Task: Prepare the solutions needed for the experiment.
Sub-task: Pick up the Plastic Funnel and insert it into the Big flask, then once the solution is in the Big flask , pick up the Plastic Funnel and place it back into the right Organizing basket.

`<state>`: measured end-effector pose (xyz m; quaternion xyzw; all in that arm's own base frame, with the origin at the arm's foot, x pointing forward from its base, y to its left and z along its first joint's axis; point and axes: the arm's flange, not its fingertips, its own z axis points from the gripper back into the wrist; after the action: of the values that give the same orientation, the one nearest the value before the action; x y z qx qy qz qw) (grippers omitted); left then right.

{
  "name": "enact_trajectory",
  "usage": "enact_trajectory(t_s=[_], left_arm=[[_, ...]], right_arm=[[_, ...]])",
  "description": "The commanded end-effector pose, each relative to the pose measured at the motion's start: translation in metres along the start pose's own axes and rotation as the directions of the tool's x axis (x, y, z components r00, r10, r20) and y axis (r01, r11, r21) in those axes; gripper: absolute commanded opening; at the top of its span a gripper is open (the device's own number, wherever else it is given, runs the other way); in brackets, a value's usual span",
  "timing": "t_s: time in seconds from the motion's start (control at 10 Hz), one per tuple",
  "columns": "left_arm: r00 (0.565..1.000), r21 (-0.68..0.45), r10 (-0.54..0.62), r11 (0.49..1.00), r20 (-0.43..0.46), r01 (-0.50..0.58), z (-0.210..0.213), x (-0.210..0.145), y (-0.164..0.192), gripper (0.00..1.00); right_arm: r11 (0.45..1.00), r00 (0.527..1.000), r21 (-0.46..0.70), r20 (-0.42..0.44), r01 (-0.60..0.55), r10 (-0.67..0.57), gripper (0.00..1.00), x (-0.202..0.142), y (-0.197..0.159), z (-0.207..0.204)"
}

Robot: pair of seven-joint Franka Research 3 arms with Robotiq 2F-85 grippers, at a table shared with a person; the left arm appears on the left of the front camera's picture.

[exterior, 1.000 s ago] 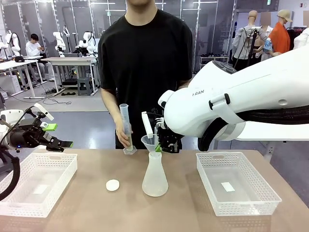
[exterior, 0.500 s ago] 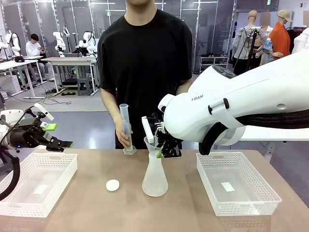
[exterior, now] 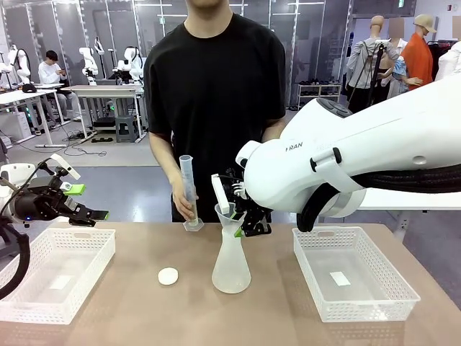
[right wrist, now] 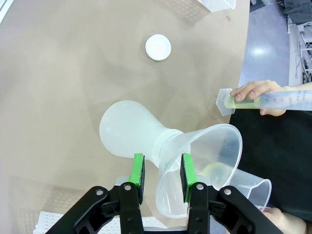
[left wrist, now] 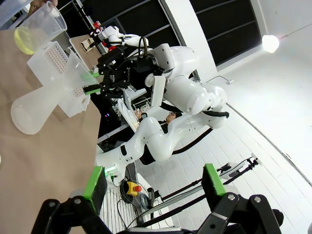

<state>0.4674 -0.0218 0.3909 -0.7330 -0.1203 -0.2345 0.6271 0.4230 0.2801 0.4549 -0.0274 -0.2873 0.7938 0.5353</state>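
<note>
The right hand (right wrist: 162, 173) is partly open. Its green pads (right wrist: 138, 173) stand apart on the two sides of the wall of the funnel (right wrist: 209, 146), wider than that thin wall, so I judge that it does not pinch the funnel, though a light touch cannot be excluded. The funnel sits with its stem in the neck of the frosted flask (right wrist: 126, 131), which stands upright in the middle of the counter (exterior: 130, 310) and looks empty. So the setting of the funnel seems done, and the pouring is left. Just behind the flask, a person's hand (right wrist: 256, 90) holds a graduated cylinder (exterior: 186, 180) upright, its foot at the far edge of the counter. The solutions (right wrist: 240, 101) are there, at the bottom of the cylinder: a pale yellow, see-through liquid, a small amount that fills only the lowest part. A second yellowish patch shows by a beaker (right wrist: 253, 192) that the person holds near the funnel's mouth, but through the funnel I cannot tell it well. A round white disc (exterior: 168, 276) lies on the counter beside the flask. Well apart, the left hand (exterior: 85, 203) hovers above a white basket (exterior: 43, 288), fully open and holding nothing.
</note>
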Motion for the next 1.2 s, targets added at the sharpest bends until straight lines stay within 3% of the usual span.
enact_trajectory(t_s=[0.0, 0.8, 0.9, 1.0, 1.1], left_arm=[[1.000, -0.002, -0.004, 1.000, 0.002, 0.004, -0.001, 0.001, -0.001, 1.00], [1.000, -0.002, -0.004, 1.000, 0.002, 0.004, -0.001, 0.001, -0.001, 1.00], [1.000, -0.002, -0.004, 1.000, 0.002, 0.004, -0.001, 0.001, -0.001, 1.00], [1.000, -0.002, -0.004, 1.000, 0.002, 0.004, -0.001, 0.001, -0.001, 1.00], [1.000, -0.002, -0.004, 1.000, 0.002, 0.004, -0.001, 0.001, -0.001, 1.00]], right_arm=[[1.000, 1.000, 0.002, 0.004, 0.003, -0.003, 0.39, 0.000, -0.001, 0.001], [1.000, 1.000, -0.016, 0.000, -0.004, 0.004, 0.40, 0.011, 0.005, 0.004], [1.000, 1.000, -0.027, 0.000, -0.004, 0.004, 0.60, 0.017, 0.007, 0.009], [0.999, 1.000, -0.034, 0.000, -0.018, 0.018, 0.60, 0.020, 0.007, 0.011], [0.999, 1.000, -0.043, 0.000, -0.010, 0.010, 0.80, 0.021, 0.006, 0.012]])
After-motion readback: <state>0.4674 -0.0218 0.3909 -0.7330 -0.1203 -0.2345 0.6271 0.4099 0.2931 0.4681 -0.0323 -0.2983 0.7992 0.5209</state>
